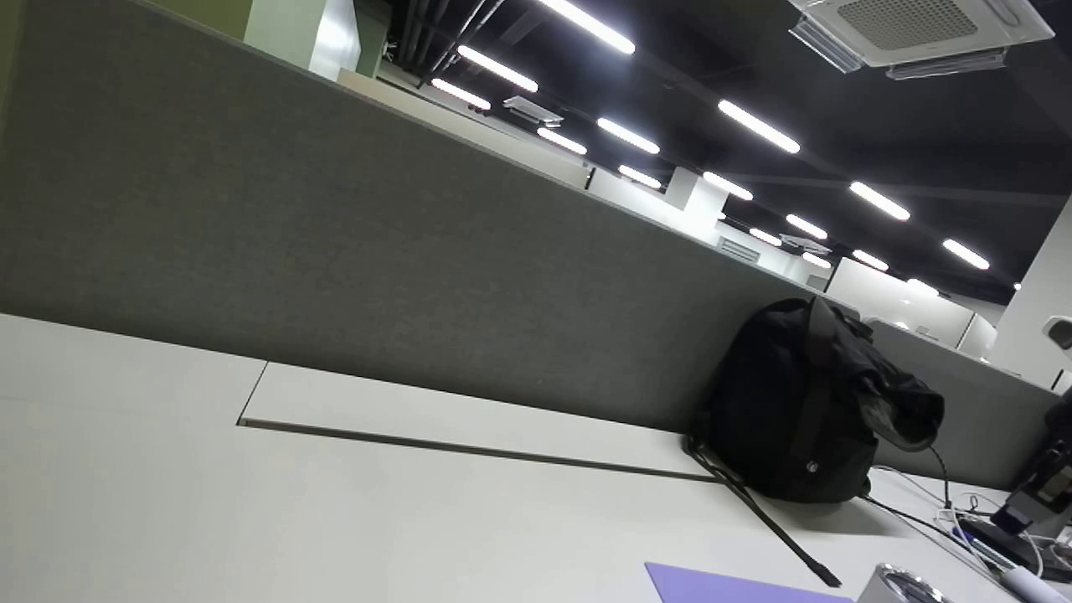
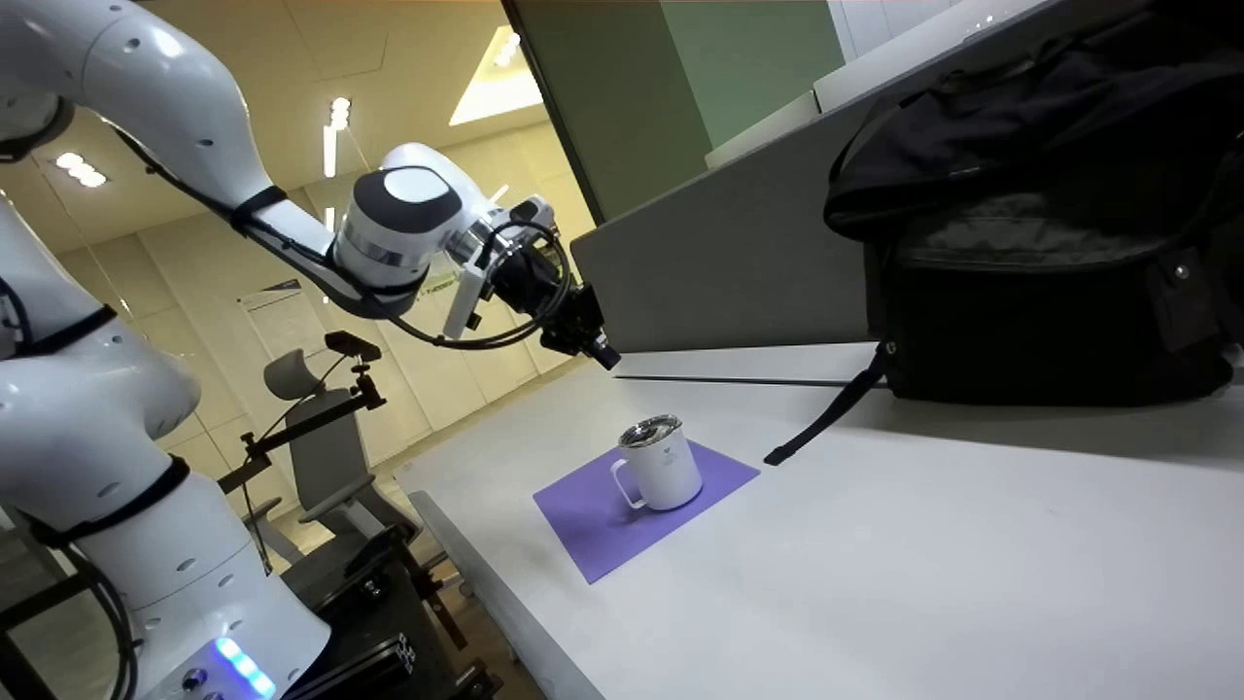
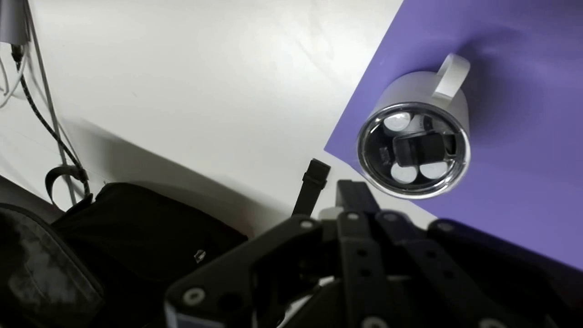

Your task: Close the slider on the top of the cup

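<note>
The white cup (image 2: 671, 474) stands upright on a purple sheet (image 2: 573, 491), its handle toward the robot's side. In the wrist view the cup (image 3: 410, 89) shows from above with a clear, shiny-rimmed lid (image 3: 374, 157). A black slider (image 3: 419, 149) lies across the lid's middle; a small dark gap shows between its right end and the rim. The cup's top (image 1: 904, 582) also shows at the bottom edge of an exterior view. My gripper (image 3: 356, 193) is shut and empty, its fingertips together. In an exterior view the gripper (image 2: 604, 355) is above and behind the cup, apart from it.
A black backpack (image 2: 1050, 301) stands on the table (image 2: 875, 544) against a grey partition (image 1: 419, 251). Its strap (image 3: 312, 187) reaches toward the purple sheet. Cables (image 3: 43, 109) lie beyond the backpack. A groove (image 1: 486, 452) runs along the table near the partition.
</note>
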Tool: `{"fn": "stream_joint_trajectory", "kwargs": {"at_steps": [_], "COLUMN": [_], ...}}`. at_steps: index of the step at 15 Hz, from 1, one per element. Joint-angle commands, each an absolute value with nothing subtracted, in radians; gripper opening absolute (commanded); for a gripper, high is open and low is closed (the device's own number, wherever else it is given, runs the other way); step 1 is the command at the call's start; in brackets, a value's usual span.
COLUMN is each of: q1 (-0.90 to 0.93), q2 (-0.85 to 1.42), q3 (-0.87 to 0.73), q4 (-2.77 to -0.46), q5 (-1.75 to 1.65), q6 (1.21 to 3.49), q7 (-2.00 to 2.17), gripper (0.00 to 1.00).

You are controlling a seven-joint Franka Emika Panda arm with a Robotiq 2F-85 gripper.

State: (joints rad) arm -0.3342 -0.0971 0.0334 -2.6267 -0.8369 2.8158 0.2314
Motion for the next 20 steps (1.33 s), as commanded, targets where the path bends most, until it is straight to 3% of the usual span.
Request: {"fn": "stream_joint_trajectory", "kwargs": {"at_steps": [1,11,20], "q1": [-0.363,-0.336,-0.335], "q2": [0.025,0.262,0.306], "q3": [0.038,0.03,0.05], "q4": [-2.544,-2.422,-2.406], "q5": [-0.992,-1.109,-1.035], "q6": [2.867,2.902,2.901], "q7": [0.385,0.521,0.497], "gripper": [0.0,0.0,0.0]}}
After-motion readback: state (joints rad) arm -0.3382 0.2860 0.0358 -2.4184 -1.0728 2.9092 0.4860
